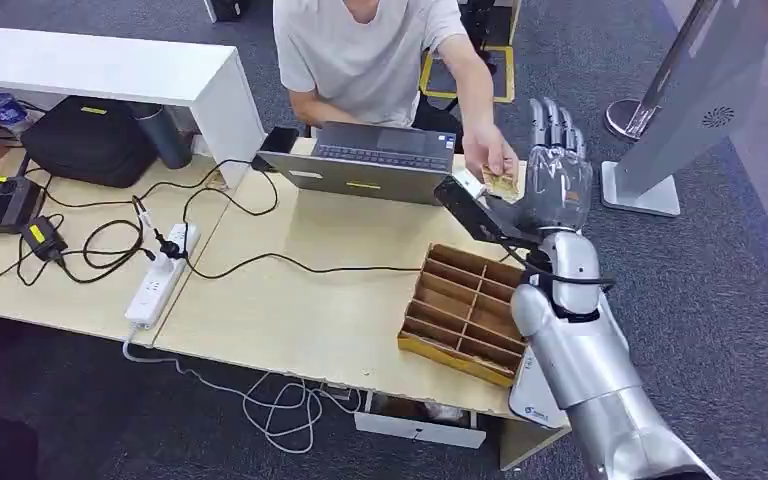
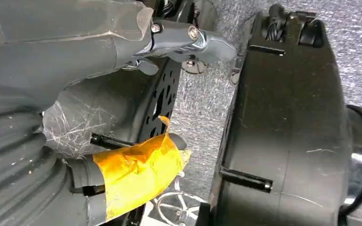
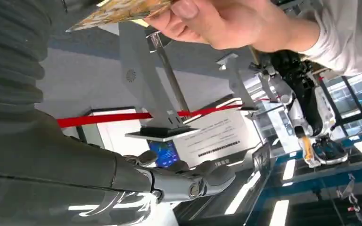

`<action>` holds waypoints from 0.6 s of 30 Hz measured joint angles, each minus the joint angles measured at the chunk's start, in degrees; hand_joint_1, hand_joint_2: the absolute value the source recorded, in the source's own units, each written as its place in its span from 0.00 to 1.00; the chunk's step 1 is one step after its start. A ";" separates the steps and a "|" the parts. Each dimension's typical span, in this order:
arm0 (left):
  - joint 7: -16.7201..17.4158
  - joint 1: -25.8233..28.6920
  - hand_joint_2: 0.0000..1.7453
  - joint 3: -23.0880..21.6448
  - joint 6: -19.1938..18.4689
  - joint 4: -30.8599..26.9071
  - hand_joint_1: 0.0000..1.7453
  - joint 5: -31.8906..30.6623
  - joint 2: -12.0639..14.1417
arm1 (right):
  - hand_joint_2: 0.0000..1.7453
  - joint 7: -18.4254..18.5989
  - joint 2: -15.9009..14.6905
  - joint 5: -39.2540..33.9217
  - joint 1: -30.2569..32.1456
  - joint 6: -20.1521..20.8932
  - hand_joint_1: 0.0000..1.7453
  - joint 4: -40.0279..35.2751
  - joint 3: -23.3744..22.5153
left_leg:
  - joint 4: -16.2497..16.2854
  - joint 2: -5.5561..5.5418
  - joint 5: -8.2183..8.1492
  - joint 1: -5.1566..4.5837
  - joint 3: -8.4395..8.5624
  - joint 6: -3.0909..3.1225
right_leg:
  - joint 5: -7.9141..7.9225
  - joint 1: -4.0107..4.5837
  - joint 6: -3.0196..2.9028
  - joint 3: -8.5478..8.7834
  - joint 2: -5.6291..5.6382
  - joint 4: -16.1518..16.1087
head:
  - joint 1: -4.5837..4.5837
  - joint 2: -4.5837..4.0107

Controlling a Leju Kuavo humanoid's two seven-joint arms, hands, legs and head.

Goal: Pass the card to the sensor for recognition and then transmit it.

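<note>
A person's hand (image 1: 487,155) holds a yellowish patterned card (image 1: 506,184) by its edge, near the palm of my raised right hand (image 1: 558,172). That hand's fingers point up and apart. In the right wrist view the person's fingers (image 3: 207,21) pinch the card (image 3: 122,9), while my thumb (image 3: 188,181) stays well away from it. A black tilted sensor (image 1: 468,207) sits just below the card at my right wrist. My left hand (image 2: 99,94) hangs beside my body over grey carpet with nothing in it.
A wooden divided box (image 1: 465,310) lies on the table (image 1: 310,310) in front of my right arm. A laptop (image 1: 370,160) stands before the seated person. A power strip (image 1: 160,275), cables and a black bag (image 1: 90,140) are at left. A white kiosk stand (image 1: 700,80) is at right.
</note>
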 joint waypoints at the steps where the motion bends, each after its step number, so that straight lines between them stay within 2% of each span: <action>1: 0.04 0.00 1.00 0.00 -0.07 0.09 0.00 0.02 0.00 | 1.00 -0.11 0.00 -0.48 0.00 -0.02 0.00 0.33 0.35 | 0.00 0.00 0.00 0.00 0.00 0.00 | 0.00 0.00 0.00 0.00 0.00 0.00 | 0.00 0.00; 7: -0.04 -0.01 1.00 0.00 -0.35 0.35 0.00 0.18 0.00 | 1.00 -0.48 0.02 -1.03 0.09 -0.20 0.00 1.27 1.07 | 0.00 -0.02 0.00 0.00 -0.02 0.00 | 0.00 0.00 0.00 -0.01 -0.01 0.00 | 0.00 0.00; 8: -0.13 -0.01 1.00 0.00 -0.37 0.35 0.00 0.18 0.00 | 1.00 -0.59 0.02 -1.10 0.10 -0.20 1.00 1.38 1.09 | 0.00 -0.02 0.00 0.00 -0.02 0.00 | 0.00 0.00 0.00 -0.01 -0.02 0.00 | 0.00 0.00; 11: -1.38 -0.01 1.00 0.00 -0.44 0.37 0.00 0.53 0.00 | 1.00 -1.01 0.02 -1.62 0.29 -0.28 1.00 1.36 1.23 | 0.00 -0.02 0.00 0.00 -0.02 0.00 | 0.00 0.00 0.00 -0.02 -0.02 0.00 | 0.00 0.00; 15: -5.29 -0.02 1.00 0.00 -0.15 0.37 0.00 1.01 -0.02 | 1.00 -1.33 0.02 -2.43 0.91 -0.20 1.00 0.83 1.60 | 0.00 -0.02 0.00 0.00 -0.02 0.00 | 0.00 0.00 0.00 -0.03 -0.01 0.00 | 0.00 0.00; 18: -6.08 -0.02 1.00 0.00 0.11 0.37 0.00 1.03 -0.02 | 1.00 -1.36 0.00 -2.49 1.12 -0.17 1.00 0.46 1.86 | 0.00 -0.01 0.00 0.00 -0.02 0.00 | 0.00 0.00 0.00 -0.03 -0.01 -0.01 | 0.00 0.00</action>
